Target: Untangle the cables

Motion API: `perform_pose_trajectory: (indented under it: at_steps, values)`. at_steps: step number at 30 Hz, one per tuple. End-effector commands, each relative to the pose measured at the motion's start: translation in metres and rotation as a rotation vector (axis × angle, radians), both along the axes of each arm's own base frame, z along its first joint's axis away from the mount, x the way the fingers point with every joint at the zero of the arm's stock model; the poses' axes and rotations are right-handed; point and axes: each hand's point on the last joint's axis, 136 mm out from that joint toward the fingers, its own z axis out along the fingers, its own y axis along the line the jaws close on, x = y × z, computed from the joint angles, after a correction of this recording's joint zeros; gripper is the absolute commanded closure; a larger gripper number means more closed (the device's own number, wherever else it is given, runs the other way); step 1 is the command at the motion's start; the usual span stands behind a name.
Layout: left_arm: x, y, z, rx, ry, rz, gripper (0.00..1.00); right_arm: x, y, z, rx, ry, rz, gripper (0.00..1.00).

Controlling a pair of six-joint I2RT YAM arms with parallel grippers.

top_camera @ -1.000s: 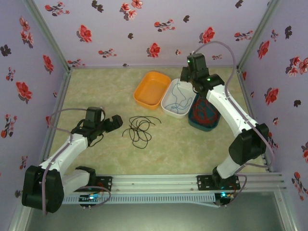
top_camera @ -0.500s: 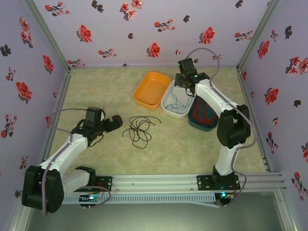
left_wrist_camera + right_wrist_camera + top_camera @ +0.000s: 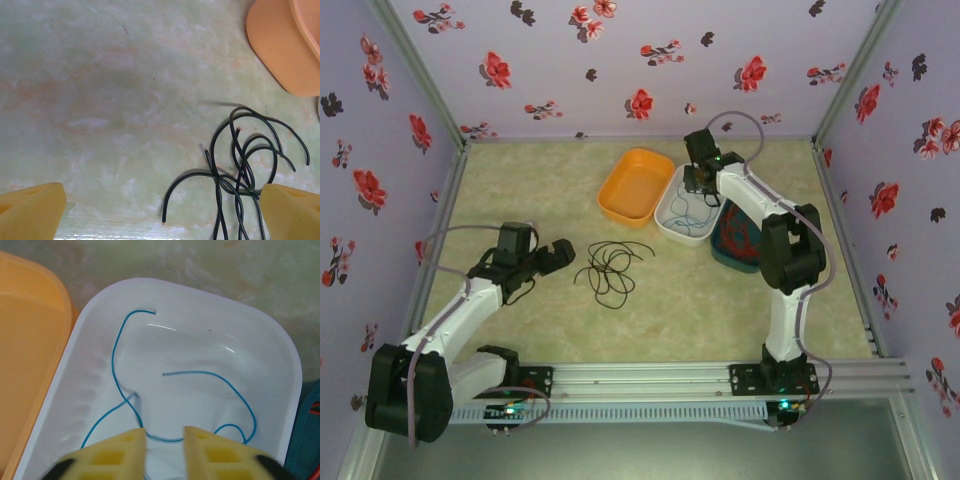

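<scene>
Stage, as judged: last cable pending, with blue cable lying in white tray beneath your right gripper, fingers narrowly parted and empty, and black cable loose on table before your wide-spread left gripper, which probably pinches one strand next.

Top view: soft, even overhead light, slightly dim, with a lilac cast. Faint shadows on the green marbled table top under both arms.

Left wrist view: bright and washed. Thin black cable is sharp; left gripper yellow fingertips are blurred.

Right wrist view: glare streaks on the glossy white plastic tray. Right gripper yellow fingertips are out of focus.
</scene>
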Motion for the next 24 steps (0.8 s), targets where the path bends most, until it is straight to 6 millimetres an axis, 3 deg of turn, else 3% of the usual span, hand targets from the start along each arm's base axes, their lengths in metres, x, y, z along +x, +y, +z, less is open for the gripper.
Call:
perform_pose_trajectory:
  at_steps: [1,9,15,19,24]
  values:
    - [0.004,-0.001,0.009,-0.005,-0.006,-0.009,0.00,-0.004,0.001,0.006,0.015,0.023,0.005,0.63]
    - [0.005,-0.004,0.013,-0.019,0.007,-0.017,0.00,-0.029,0.004,0.038,0.092,-0.006,0.026,0.55]
    - [0.007,-0.012,0.011,-0.046,0.031,-0.035,0.00,-0.070,0.031,0.070,0.186,-0.084,0.125,0.54]
    - [0.012,-0.020,0.012,-0.055,0.034,-0.056,0.01,-0.106,0.064,0.066,0.203,-0.103,0.211,0.54]
    - [0.019,-0.038,0.007,-0.094,0.054,-0.091,0.11,-0.146,0.106,0.041,0.194,-0.084,0.302,0.54]
